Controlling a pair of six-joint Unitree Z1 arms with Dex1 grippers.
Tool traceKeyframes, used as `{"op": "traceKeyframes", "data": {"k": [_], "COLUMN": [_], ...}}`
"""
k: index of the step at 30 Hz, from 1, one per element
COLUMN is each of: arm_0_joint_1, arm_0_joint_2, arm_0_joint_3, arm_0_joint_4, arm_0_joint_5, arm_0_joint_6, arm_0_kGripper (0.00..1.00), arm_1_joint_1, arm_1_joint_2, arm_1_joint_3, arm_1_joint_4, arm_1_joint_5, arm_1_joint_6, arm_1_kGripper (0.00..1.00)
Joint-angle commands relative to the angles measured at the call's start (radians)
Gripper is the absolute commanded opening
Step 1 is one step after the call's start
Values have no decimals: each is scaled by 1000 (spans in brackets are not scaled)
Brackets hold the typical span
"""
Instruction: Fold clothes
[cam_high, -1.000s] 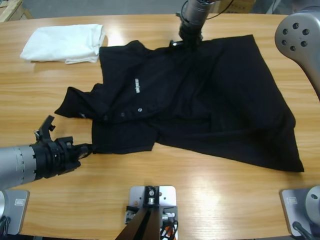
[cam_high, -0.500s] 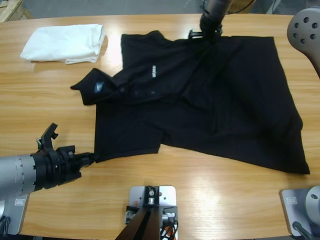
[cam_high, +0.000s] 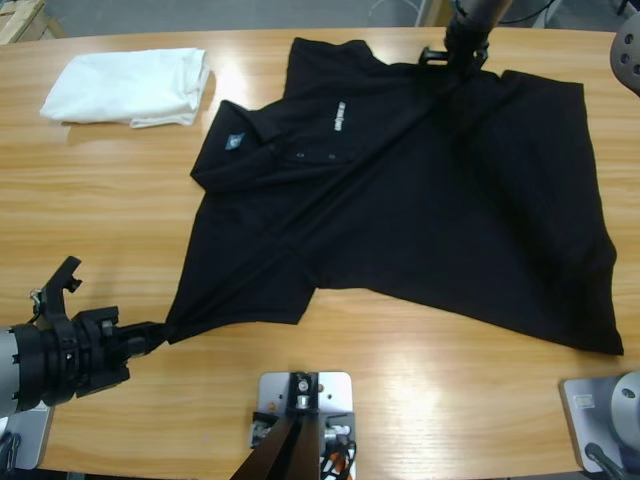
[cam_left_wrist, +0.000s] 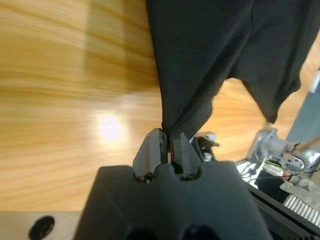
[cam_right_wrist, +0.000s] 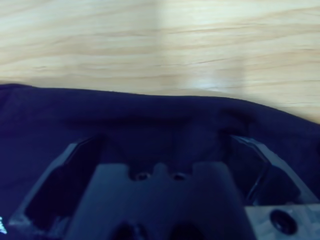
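Note:
The black polo shirt (cam_high: 420, 200) lies spread across the wooden table, collar and blue neck label (cam_high: 235, 141) to the left and white chest lettering (cam_high: 338, 115) near the far side. My left gripper (cam_high: 160, 333) is at the front left, shut on a pulled-out corner of the shirt (cam_left_wrist: 210, 60), which stretches taut away from the gripper (cam_left_wrist: 168, 137). My right gripper (cam_high: 455, 62) sits on the shirt's far edge. In the right wrist view the gripper (cam_right_wrist: 162, 150) has its jaws wide apart, with black cloth (cam_right_wrist: 150, 110) between them.
A folded white garment (cam_high: 130, 87) lies at the far left corner of the table (cam_high: 90, 210). Bare wood runs along the front edge and the left side. The shirt's hem reaches close to the right edge.
The shirt has been dragged right and pulled flatter and tauter. The right arm moved right along the far edge. The left gripper drew back towards the front left, still holding its corner.

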Motion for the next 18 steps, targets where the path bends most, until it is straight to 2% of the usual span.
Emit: {"op": "traceKeyframes", "data": {"k": [1,5,8,11,14,18], "arm_0_joint_1": [-42,-42,-42,-42,-42,-41], "arm_0_joint_2": [-16,-1,1,2,5,10], "arm_0_joint_3": [-32,-24,-15,-9,-4,-13], "arm_0_joint_4": [75,68,66,66,66,65], "arm_0_joint_5": [60,83,94,100,107,106], "arm_0_joint_6": [-38,-42,-44,-44,-42,-41], "arm_0_kGripper": [0,0,0,0,0,0], "arm_1_joint_1": [-27,14,43,43,41,41], "arm_1_joint_2": [-4,-190,-414,-701,-941,-1190], "arm_1_joint_3": [-173,-116,127,514,911,1395], "arm_1_joint_4": [102,223,219,78,-51,-287], "arm_1_joint_5": [30,-37,-95,-105,-45,48], "arm_1_joint_6": [-60,-85,-90,-96,-70,92], "arm_1_kGripper": [1000,1000,1000,1000,1000,1000]}}
